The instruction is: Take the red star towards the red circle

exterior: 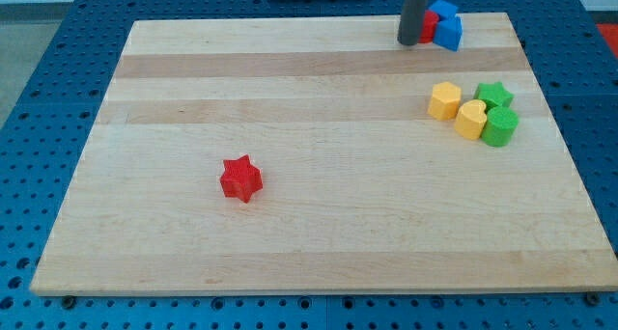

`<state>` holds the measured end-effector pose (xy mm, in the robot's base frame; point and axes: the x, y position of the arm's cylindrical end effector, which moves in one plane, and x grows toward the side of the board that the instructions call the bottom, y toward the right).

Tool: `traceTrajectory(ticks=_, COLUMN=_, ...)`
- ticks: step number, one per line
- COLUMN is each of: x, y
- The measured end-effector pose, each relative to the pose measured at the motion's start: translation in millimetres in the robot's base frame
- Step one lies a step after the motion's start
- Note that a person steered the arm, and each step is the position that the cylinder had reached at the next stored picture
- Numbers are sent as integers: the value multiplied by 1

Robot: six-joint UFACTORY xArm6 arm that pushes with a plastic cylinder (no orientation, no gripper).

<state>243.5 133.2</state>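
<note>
bench [319,233]: pale wood board, on blue perforated surface
red star [240,178]: alone, left of centre, lower half
yellow blocks: hexagon-ish [444,100] and heart-ish [471,120], touching, right side
green blocks: star [495,95], second one [500,127], touching the yellows
top right: blue blocks [446,25], red block [428,26] partly hidden
my tip [409,42]: on bench beside red block

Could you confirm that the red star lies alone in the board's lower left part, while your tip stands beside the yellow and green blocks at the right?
Not quite. The red star does lie alone at lower left, but the camera view shows my tip at the top edge, against the red block and blue blocks, above the yellow-and-green cluster.
</note>
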Motion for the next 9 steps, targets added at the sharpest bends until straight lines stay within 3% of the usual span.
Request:
traceTrajectory(ticks=1, x=-3, y=1)
traceTrajectory(ticks=2, x=24, y=-35)
traceTrajectory(ticks=4, x=103, y=-215)
traceTrajectory(ticks=5, x=172, y=-277)
traceTrajectory(ticks=6, x=245, y=-281)
traceTrajectory(ticks=8, x=282, y=-199)
traceTrajectory(ticks=9, x=299, y=-209)
